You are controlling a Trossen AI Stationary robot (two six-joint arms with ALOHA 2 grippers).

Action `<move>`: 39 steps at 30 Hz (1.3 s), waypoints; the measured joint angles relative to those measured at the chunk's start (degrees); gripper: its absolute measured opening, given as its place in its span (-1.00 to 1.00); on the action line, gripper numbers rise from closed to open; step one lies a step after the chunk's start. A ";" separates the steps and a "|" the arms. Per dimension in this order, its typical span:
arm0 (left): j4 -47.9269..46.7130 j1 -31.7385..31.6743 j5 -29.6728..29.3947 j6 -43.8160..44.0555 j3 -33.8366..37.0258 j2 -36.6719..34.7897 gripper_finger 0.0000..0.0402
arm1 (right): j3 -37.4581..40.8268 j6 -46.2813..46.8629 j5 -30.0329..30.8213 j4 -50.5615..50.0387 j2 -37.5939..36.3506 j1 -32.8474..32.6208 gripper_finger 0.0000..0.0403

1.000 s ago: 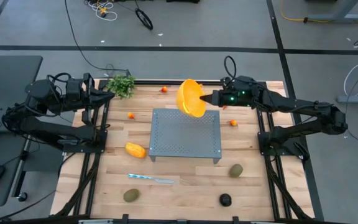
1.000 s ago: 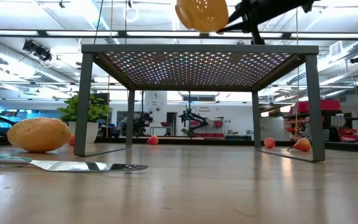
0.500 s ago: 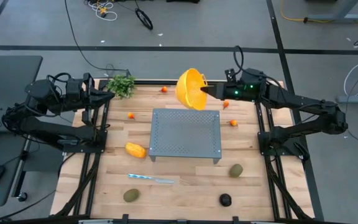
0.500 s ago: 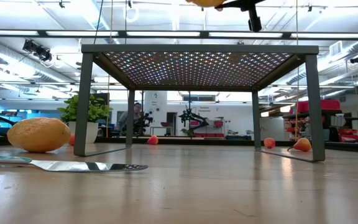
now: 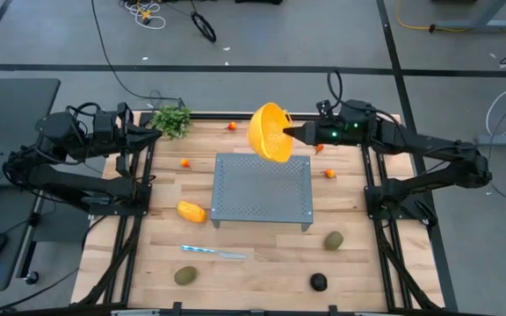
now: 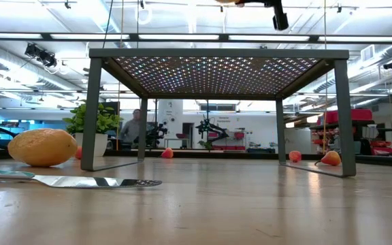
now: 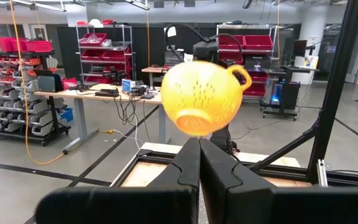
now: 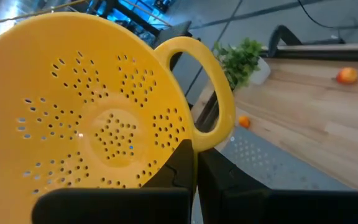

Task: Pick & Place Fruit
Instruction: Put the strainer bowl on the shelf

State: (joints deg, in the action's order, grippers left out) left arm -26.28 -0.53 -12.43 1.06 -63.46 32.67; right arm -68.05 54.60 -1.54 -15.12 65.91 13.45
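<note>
Right gripper (image 5: 293,134), clamped on a yellow colander (image 5: 269,135), hovers above the rack's (image 5: 262,187) twelve o'clock edge; nearest fruit, orange-red ball (image 5: 329,174), lies toward four o'clock.

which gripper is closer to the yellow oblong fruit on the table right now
Left. The left gripper sits shut at the table's far-left edge, not far from the yellow oblong fruit. The right gripper holds the yellow colander across the perforated stand.

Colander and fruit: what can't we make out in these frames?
- Colander: low view cuts it off at the top edge.
- Right tool on its rim: contact out of frame in the low view.
- Black fruit and both green fruits: outside the low view.
- Small orange fruit: too small to identify.
</note>
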 joint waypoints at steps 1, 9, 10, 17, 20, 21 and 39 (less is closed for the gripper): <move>0.01 0.01 0.00 0.00 0.00 0.01 -0.98 | -0.92 -0.60 -0.02 -0.37 0.00 0.00 -0.97; 0.02 0.00 -0.02 -0.30 0.00 0.02 -0.98 | -8.30 -5.52 0.51 -8.26 -0.02 0.76 -0.97; 0.02 0.02 -0.02 -0.28 0.00 0.02 -0.98 | -8.42 -5.71 0.49 -8.92 0.00 0.76 -0.97; 0.02 0.02 -0.10 -0.33 0.00 0.02 -0.98 | -8.62 -6.04 -0.04 -13.15 1.21 0.31 -0.97; 0.02 0.01 -0.46 -0.33 0.00 0.02 -0.98 | -8.62 -6.24 -0.16 -16.03 2.50 -0.28 -0.97; 0.02 0.01 -0.48 -0.35 0.00 0.02 -0.98 | -8.62 -6.23 -0.41 -17.29 3.04 -0.41 -0.97; -0.01 0.02 -0.46 -0.44 0.00 0.02 -0.98 | -8.60 -7.77 -1.97 -24.49 16.77 -4.37 -0.97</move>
State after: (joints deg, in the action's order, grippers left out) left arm -26.28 -0.51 -12.88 0.62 -63.46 32.69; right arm -76.64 46.83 -3.51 -39.60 82.68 9.08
